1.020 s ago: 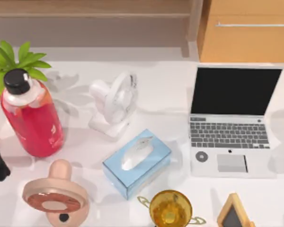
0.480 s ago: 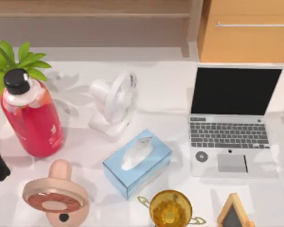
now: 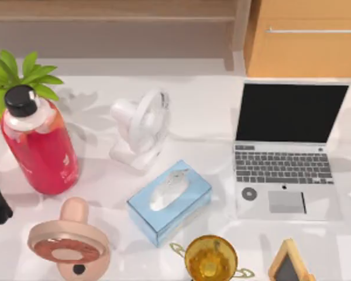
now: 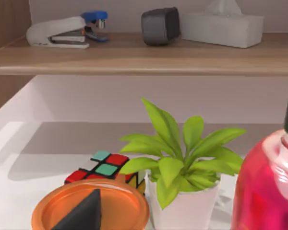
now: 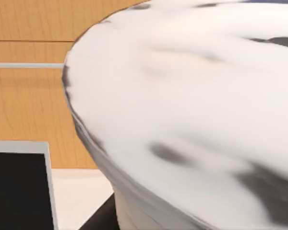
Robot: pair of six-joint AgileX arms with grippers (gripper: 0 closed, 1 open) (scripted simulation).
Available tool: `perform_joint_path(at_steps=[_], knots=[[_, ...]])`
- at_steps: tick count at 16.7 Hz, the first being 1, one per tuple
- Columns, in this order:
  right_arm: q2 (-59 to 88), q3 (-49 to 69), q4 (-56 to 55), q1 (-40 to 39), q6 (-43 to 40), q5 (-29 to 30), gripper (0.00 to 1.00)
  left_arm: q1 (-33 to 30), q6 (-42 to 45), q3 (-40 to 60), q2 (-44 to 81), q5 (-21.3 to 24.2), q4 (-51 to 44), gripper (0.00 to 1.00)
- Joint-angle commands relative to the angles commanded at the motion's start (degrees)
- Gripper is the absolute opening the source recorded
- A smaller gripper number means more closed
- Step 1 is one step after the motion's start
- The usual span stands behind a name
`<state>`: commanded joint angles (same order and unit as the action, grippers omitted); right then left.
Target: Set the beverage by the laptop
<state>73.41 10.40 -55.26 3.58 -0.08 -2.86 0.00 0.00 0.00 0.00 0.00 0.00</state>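
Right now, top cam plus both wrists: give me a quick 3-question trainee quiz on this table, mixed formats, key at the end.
1. True or false: the beverage is in my right gripper at the table's right side, near the laptop.
2. Multiple choice: what lies to the left of the laptop, nearest the table's middle? A) blue tissue box B) stapler C) Rubik's cube
3. Fill in: the laptop's lid is ____ and its screen is black.

Key
1. True. The white fan and the tissue box sit to the left of them.
2. A.
3. Open.
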Motion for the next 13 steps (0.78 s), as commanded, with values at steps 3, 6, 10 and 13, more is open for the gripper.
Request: perform_joint_path(at_steps=[3, 6, 10, 13], knots=[[-2.3, -2.2, 2.4, -2.6, 0.6, 3.1, 0.0, 0.0, 0.0, 0.0, 0.0, 0.0, 0.0, 1.0], [-3.3, -3.3, 3.6, -3.8, 0.8, 4.7, 0.0, 0.0, 0.0, 0.0, 0.0, 0.0, 0.0, 1.0], [-3.3, -3.4, 3.7, -3.9, 0.8, 4.8, 0.0, 0.0, 0.0, 0.0, 0.0, 0.0, 0.0, 1.0], [-3.0, -3.2, 3.3, -3.7, 0.9, 4.7, 0.0, 0.0, 0.0, 0.0, 0.0, 0.0, 0.0, 1.0]])
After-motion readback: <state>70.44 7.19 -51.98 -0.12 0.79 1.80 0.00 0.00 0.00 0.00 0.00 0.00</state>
